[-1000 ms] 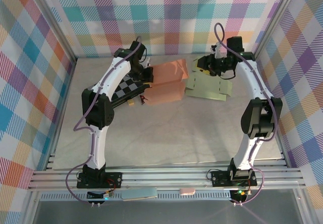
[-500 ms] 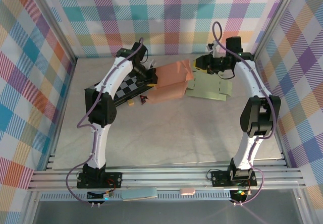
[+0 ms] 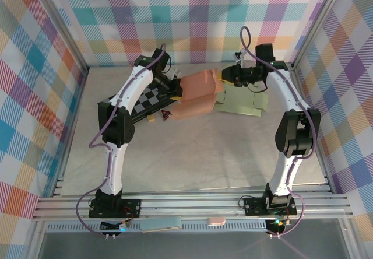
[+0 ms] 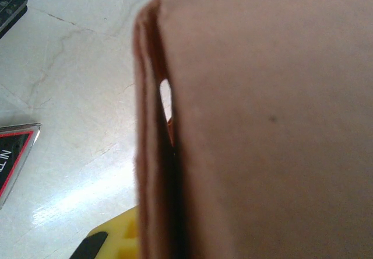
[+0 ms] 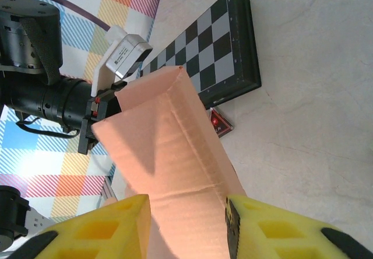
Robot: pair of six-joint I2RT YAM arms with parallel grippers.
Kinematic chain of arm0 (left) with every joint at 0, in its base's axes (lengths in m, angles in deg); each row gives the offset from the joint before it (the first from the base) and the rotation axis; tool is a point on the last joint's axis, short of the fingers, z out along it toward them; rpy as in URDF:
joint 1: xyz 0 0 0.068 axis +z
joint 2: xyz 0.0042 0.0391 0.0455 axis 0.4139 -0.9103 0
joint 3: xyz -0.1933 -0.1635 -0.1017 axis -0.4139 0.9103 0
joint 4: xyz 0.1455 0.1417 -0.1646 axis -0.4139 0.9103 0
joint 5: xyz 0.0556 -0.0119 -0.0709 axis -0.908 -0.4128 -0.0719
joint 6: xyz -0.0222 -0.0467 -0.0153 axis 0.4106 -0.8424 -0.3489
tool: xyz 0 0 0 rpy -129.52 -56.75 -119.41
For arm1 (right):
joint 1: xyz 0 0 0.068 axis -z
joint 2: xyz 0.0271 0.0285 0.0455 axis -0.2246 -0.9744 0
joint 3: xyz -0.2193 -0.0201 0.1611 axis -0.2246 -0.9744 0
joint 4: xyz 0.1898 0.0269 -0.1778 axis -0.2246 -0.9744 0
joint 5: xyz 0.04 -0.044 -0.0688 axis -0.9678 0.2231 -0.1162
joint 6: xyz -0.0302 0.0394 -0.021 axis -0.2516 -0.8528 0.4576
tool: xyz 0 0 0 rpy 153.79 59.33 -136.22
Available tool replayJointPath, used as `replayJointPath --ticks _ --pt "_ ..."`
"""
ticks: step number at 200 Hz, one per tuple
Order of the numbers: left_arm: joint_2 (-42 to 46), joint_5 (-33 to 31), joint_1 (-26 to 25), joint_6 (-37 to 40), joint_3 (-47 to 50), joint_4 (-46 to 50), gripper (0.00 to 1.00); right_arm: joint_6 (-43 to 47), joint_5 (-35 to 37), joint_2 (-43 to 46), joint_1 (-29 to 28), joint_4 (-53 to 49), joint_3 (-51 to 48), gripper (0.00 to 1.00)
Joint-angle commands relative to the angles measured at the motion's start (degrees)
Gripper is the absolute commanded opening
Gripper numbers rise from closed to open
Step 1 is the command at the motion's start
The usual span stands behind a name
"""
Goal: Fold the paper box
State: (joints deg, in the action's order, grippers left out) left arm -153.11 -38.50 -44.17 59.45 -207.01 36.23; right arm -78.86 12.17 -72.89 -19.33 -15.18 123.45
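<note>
The salmon paper box (image 3: 198, 93) hangs partly folded between the two arms at the back of the table. My left gripper (image 3: 176, 91) is shut on its left edge; the left wrist view has the box wall (image 4: 262, 125) right up against the lens, with one yellow finger (image 4: 116, 238) beside it. My right gripper (image 3: 223, 83) is part open at the box's right end. In the right wrist view the creased panel (image 5: 169, 154) runs between the yellow fingers (image 5: 116, 224), and the gripper (image 5: 186, 203) is not yet pressing it.
A black-and-white chessboard (image 3: 143, 102) lies under the left arm, with a small red-and-black card (image 3: 165, 115) at its near corner. A flat pale-green sheet (image 3: 245, 101) lies below the right gripper. Checkered walls close in the back and sides.
The left gripper shifted and turned the box's left edge early on. The right gripper crept left onto the box's right end and its jaws narrowed.
</note>
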Motion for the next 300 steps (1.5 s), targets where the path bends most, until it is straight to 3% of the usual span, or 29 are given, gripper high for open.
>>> replayJointPath --ticks 1,48,92,119,149,197,253,300 --pt "0.0 2.2 0.0 -0.6 -1.4 1.9 0.00 2.3 -0.5 -1.1 -1.0 -0.4 2.1 0.38" --pt "0.3 1.6 -0.3 -0.5 -1.4 2.3 0.00 3.9 3.1 -0.9 -1.5 -2.4 4.1 0.39" --pt "0.7 1.0 -0.3 -0.6 -1.4 2.7 0.00 4.2 9.8 4.6 0.0 0.2 0.8 0.42" --pt "1.0 1.4 -0.3 -0.6 -1.3 2.6 0.00 2.7 7.5 5.8 2.2 3.2 -1.7 0.45" --pt "1.0 2.1 -0.3 -1.0 -1.3 2.4 0.00 2.9 -0.4 1.3 2.2 2.0 -0.2 0.47" --pt "1.1 2.6 -0.5 -1.5 -1.2 2.0 0.00 2.2 -3.1 -2.0 1.0 2.4 1.3 0.49" --pt "0.9 2.4 -0.7 -1.7 -1.3 1.9 0.00 2.4 -2.8 -3.0 -1.1 1.4 3.5 0.48" --pt "0.8 2.1 -0.9 -1.8 -1.4 1.7 0.00 5.0 3.1 -3.3 -2.7 -2.4 5.9 0.47"
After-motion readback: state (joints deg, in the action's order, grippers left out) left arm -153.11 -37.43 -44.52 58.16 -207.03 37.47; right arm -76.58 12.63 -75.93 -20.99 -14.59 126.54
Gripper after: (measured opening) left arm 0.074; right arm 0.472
